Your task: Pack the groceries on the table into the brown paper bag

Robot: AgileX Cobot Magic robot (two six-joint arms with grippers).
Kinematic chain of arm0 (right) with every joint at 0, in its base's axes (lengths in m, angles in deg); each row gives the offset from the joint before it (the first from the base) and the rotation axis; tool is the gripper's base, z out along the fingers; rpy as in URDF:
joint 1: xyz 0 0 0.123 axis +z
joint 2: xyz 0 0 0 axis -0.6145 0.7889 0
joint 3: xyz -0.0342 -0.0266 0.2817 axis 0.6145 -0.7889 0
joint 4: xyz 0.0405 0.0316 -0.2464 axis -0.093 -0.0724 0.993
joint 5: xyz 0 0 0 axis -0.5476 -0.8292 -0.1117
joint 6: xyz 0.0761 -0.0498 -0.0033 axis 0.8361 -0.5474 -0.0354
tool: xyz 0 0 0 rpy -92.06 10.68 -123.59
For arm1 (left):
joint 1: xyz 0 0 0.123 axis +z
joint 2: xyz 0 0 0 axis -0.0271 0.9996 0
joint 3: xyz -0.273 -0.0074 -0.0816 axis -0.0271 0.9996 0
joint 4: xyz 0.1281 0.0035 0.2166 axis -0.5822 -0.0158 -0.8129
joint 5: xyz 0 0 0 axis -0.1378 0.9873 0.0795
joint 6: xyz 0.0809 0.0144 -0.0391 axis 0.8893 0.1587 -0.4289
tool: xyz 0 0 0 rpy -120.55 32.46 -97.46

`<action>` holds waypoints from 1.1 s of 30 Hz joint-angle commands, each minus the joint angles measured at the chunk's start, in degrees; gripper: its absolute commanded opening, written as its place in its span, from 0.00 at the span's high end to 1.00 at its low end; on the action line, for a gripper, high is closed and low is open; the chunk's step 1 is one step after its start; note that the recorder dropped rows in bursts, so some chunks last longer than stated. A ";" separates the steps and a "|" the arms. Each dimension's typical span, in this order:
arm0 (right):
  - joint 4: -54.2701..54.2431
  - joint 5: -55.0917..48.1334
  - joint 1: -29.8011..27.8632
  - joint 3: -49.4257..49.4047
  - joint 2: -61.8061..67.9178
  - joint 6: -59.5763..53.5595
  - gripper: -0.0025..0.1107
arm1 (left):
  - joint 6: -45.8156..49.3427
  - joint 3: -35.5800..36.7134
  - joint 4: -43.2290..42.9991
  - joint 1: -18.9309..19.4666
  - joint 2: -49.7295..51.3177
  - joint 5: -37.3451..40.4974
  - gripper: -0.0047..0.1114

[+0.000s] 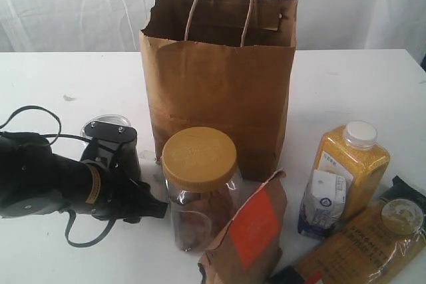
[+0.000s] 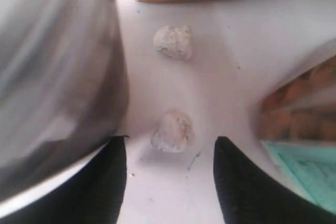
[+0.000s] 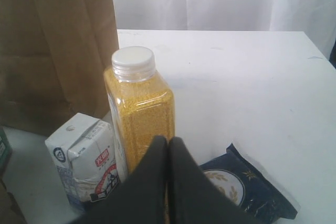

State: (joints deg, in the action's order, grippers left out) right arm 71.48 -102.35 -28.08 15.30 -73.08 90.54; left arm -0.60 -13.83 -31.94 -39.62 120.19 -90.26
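Left pincer (image 2: 170,148) low on the desk (image 1: 359,84), fingers parted over bare white top, with the rigid dark can (image 1: 105,122) just beside one finger and the clear tan-lidded jar (image 1: 200,184) beside the other. This is likely the line-up for a pick, so the next move calls for a sideways shift to bracket the smooth round can, then a close. Right pincer (image 3: 168,153) pressed shut, empty, near the yellow bottle (image 3: 139,103). Creased kraft paper bag (image 1: 219,98) stands open mid-desk (contents unseen), nearer the far edge.
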 commanded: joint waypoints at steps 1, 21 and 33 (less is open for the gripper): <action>0.40 0.36 -0.23 0.10 -0.38 0.00 0.98 | 1.07 -0.47 0.34 0.26 1.31 -0.99 0.49; 0.40 0.36 -0.23 0.10 -0.38 0.00 0.98 | 1.05 -2.67 0.34 0.26 3.69 6.90 0.69; 0.40 0.36 -0.23 0.10 -0.38 0.00 0.98 | 0.80 -2.56 0.34 -0.77 -2.57 13.38 0.96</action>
State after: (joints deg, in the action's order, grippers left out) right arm 71.48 -102.35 -28.08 15.30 -73.08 90.54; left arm 0.54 -16.99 -31.92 -39.62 120.88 -80.12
